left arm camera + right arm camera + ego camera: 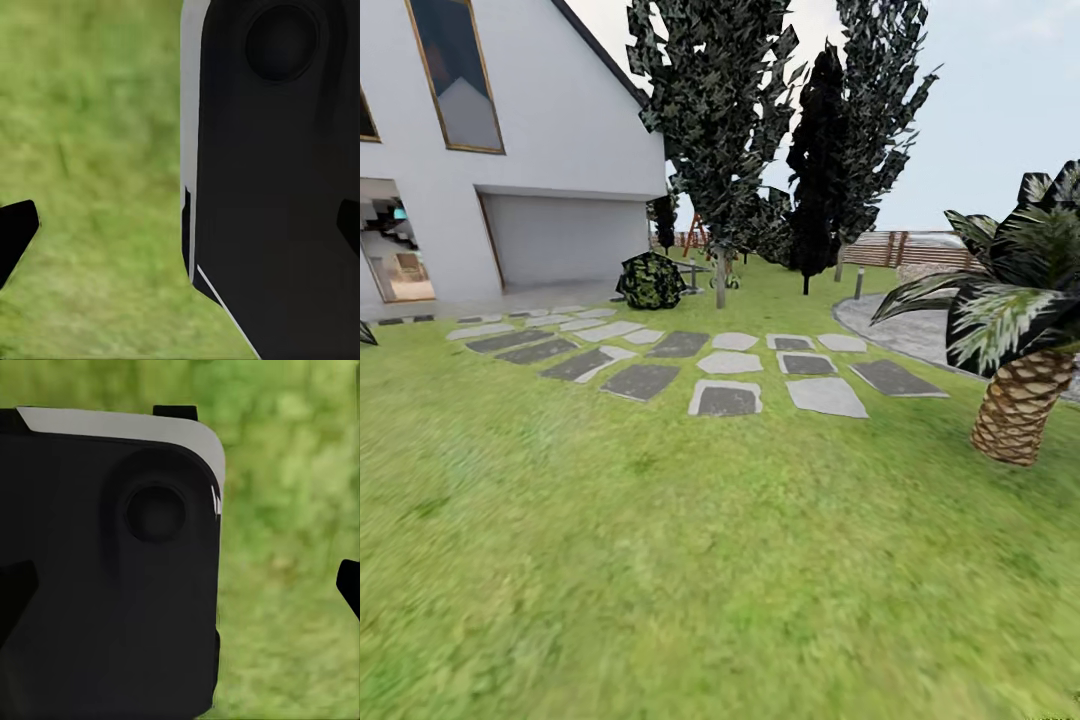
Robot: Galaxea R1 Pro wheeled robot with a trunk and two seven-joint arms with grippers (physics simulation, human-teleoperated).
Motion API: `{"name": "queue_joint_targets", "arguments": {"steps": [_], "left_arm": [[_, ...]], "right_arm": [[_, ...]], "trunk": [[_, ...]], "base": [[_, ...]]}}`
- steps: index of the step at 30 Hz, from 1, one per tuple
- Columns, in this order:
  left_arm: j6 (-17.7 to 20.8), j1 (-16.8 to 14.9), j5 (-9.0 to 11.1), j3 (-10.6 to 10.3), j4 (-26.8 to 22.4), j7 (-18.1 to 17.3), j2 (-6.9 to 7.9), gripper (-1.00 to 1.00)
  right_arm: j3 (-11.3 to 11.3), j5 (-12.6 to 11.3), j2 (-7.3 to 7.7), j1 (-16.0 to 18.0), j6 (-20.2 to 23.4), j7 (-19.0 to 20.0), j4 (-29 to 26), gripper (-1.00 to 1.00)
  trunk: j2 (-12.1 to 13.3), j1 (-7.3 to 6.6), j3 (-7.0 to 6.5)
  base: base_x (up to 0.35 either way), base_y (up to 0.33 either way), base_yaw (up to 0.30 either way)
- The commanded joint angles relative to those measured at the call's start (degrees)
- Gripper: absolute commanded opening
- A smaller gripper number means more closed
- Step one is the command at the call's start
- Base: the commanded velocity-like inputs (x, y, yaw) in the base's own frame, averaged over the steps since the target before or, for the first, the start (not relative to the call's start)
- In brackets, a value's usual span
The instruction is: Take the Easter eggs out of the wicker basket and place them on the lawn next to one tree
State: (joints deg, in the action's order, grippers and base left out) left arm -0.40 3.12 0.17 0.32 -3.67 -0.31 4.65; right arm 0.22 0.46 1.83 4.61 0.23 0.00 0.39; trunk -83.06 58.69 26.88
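The Easter eggs and the wicker basket are out of view. The lawn (690, 560) spreads wide and flat in front of me. A tall tree (720, 282) with a thin bare trunk and a leafy crown stands far ahead, past the paving stones. In the left wrist view my left gripper (180, 229) is open, its dark fingertips (15, 232) at the picture's edges, with nothing between them. My right gripper (180, 585) is open too, fingertips (349, 585) wide apart, over grass. A black part of my own body with a white edge (277, 187) (105, 570) sits close behind both grippers.
Grey paving stones (725, 398) cross the grass ahead. A short palm (1022, 400) with a scaly trunk stands at the right. A white house (510, 150) with a garage door is at the left, a round bush (652, 280) before it. A dark cypress-like tree (818, 150) and a wooden fence (905, 248) lie farther back.
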Motion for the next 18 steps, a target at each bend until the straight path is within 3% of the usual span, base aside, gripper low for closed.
{"name": "queue_joint_targets", "arguments": {"steps": [1, 5, 18], "left_arm": [[0.0, 0.0, 0.0, 0.0, -0.1, 0.0, 0.01, 1.00], [0.0, 0.0, 0.0, 0.0, -0.1, 0.0, 0.01, 1.00], [0.0, 0.0, 0.0, 0.0, -0.1, 0.0, 0.01, 1.00]], "right_arm": [[0.0, 0.1, 0.01, 0.0, 0.0, 0.0, 0.0, 1.00], [0.0, 0.1, 0.01, 0.0, 0.0, 0.0, 0.0, 1.00], [0.0, 0.1, 0.01, 0.0, 0.0, 0.0, 0.0, 1.00]], "trunk": [[0.0, 0.04, 0.05], [0.0, 0.04, 0.05], [0.0, 0.04, 0.05]], "base": [[0.335, 0.071, -0.255], [0.335, 0.071, -0.116], [0.335, 0.048, -0.005]]}}
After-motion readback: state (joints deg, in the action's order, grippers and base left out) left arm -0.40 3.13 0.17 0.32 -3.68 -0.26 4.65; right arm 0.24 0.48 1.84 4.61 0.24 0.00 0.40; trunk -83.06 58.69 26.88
